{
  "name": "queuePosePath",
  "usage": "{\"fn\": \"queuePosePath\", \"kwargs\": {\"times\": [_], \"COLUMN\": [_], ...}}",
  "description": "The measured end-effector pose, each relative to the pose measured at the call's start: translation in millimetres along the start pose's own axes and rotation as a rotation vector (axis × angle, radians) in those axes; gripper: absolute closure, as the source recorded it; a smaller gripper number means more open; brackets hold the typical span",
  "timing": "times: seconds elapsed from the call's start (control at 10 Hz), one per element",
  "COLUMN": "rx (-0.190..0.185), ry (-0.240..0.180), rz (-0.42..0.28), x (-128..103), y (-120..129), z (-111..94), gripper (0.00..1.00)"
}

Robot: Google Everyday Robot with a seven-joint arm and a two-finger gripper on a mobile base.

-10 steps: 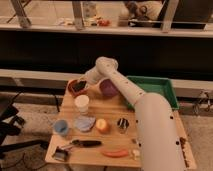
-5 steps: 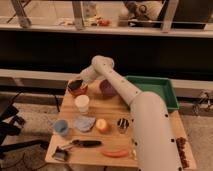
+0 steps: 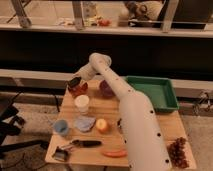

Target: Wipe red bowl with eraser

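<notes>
The gripper (image 3: 76, 84) sat over the red bowl (image 3: 80, 91), jaws seemingly pinching the eraser (image 3: 73, 80); a hard push could tip the bowl.

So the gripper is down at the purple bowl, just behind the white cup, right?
No, in the camera view the gripper is down at the red bowl, just behind the white cup; the purple bowl stands beside that one.

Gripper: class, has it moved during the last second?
Yes. The gripper shifted slightly left, away from the purple bowl, over the red bowl.
</notes>
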Motion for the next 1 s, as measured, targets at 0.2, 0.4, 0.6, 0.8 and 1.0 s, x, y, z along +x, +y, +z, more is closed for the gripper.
{"fn": "queuePosePath", "kwargs": {"times": [0.2,0.4,0.6,0.8,1.0], "rx": [0.003,0.013,0.02,0.025,0.025], "ry": [-0.007,-0.022,-0.043,-0.062,-0.087], "rz": [0.003,-0.005,-0.015,-0.022,-0.026], "x": [-2.2,-13.7,-27.6,-39.3,-55.0], "y": [-3.5,-10.7,-13.4,-12.6,-10.5], "z": [7.8,14.2,13.5,7.1,1.6], "gripper": [0.99,0.99,0.99,0.99,0.99]}}
